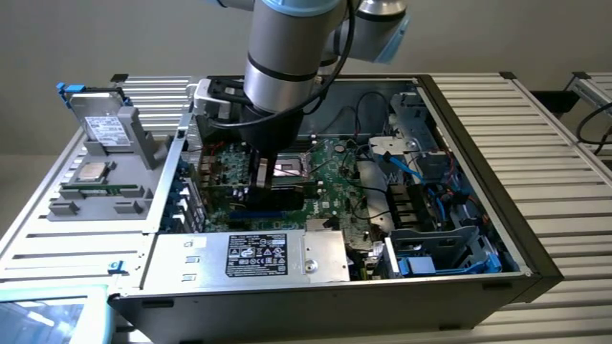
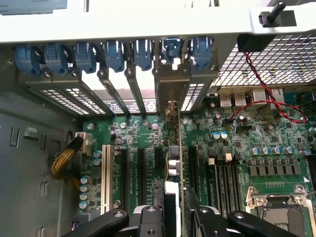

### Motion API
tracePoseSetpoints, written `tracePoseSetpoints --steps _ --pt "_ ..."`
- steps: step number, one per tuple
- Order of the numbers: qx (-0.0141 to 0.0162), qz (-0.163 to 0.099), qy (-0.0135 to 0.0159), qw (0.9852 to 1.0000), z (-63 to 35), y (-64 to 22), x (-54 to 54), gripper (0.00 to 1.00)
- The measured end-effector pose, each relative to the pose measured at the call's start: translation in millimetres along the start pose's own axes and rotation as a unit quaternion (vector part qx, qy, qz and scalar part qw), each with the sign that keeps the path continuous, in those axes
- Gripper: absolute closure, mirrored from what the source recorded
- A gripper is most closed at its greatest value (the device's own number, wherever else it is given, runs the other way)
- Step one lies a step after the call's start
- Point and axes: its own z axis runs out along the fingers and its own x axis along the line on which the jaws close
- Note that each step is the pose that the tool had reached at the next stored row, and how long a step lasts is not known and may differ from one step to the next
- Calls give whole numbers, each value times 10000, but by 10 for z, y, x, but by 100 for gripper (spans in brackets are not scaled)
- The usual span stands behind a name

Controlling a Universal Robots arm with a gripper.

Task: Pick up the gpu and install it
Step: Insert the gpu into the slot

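Note:
The gpu (image 2: 174,163) stands on edge over the green motherboard (image 2: 148,133), seen end-on as a thin dark board. Its metal bracket (image 2: 171,86) sits against the rear slot openings of the case. My gripper (image 2: 177,217) is shut on the card's near end, one black finger on each face. In the exterior view my gripper (image 1: 266,179) reaches down into the open computer case (image 1: 478,93), and the card's black face (image 1: 287,197) shows just below the fingers, low against the motherboard (image 1: 335,172).
Blue slot latches (image 2: 113,54) line the rear wall. A white slot (image 2: 105,177) and black slots lie beside the card. The processor socket (image 2: 279,212) and a red-black cable (image 2: 266,84) are close by. A power supply (image 1: 254,254) fills the case front; a grey parts holder (image 1: 105,165) stands at the exterior view's left.

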Motion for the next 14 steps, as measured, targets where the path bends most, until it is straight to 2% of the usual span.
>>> tracePoseSetpoints --steps 5,10,14 --pt "0 -2 0 10000 0 2 -4 72" --pt "1 -81 18 10000 1 3 -4 72" --pt "1 -81 19 10000 1 4 -8 72"
